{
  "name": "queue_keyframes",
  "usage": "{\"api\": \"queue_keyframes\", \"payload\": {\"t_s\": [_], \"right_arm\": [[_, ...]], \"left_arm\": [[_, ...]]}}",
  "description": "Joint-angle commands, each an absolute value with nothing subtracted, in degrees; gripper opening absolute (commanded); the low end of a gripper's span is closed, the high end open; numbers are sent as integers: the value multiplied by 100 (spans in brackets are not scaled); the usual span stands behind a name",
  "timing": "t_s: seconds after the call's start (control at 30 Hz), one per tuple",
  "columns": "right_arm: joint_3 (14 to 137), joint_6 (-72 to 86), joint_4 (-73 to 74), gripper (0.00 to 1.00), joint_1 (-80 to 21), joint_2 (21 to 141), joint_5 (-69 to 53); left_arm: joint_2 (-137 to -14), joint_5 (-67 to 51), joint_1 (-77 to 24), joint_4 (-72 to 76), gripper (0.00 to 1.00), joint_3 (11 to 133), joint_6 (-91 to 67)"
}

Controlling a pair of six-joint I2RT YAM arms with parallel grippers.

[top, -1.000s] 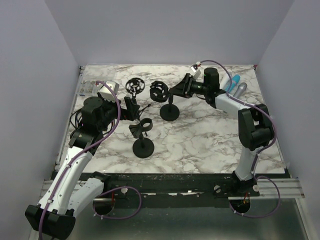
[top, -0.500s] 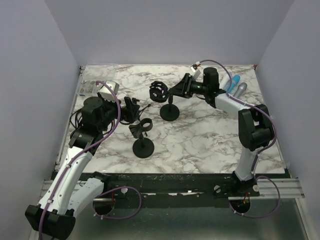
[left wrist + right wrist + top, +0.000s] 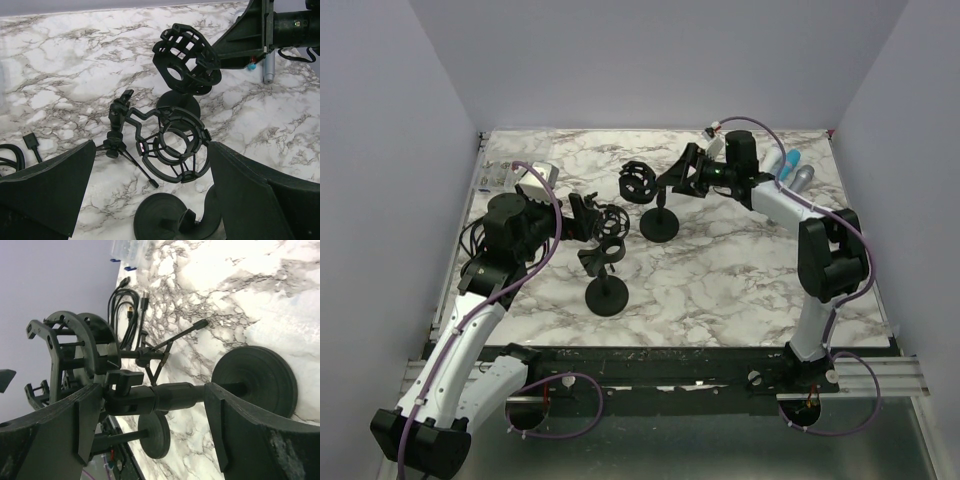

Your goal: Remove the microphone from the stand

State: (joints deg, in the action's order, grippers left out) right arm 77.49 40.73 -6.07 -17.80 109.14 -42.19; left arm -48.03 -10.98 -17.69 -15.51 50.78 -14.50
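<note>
A black stand with a round base (image 3: 660, 224) and a cage mount (image 3: 638, 185) stands mid-table; the cage (image 3: 185, 59) looks empty. My right gripper (image 3: 686, 176) is open, the stand's post (image 3: 175, 394) running crosswise just past its fingertips. A blue microphone (image 3: 788, 164) and a grey microphone (image 3: 804, 177) lie at the back right behind that arm; the grey one (image 3: 269, 65) also shows in the left wrist view. My left gripper (image 3: 150, 147) is open, with a small tripod cage mount (image 3: 172, 145) lying just ahead of its fingers.
A second round-base stand (image 3: 606, 297) with a clip on top (image 3: 603, 252) stands near my left gripper; its base (image 3: 165, 217) sits under the open jaws. Black cables (image 3: 127, 307) and a small clear box (image 3: 500, 176) lie at the back left.
My right gripper has opened off the stand's post. The small tripod mount, farther back a second ago, now lies just in front of my open left gripper.
</note>
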Motion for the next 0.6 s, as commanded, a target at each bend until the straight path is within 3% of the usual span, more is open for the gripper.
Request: {"api": "queue_keyframes", "payload": {"t_s": [0.0,0.1,0.57], "right_arm": [[8050,3484,399,92,-1785,10648,-3660],[8200,3182,862,100,-1792,10354,-3221],[7147,2198,2364,100,-1787,7301,677]], "left_arm": [[-4860,-1089,-1732,-1486,99,5221,-1397],[-4886,-1116,-1723,-1469,99,5220,-1411],[-4252,-1125,-1714,-1731,98,5716,-1757]]}}
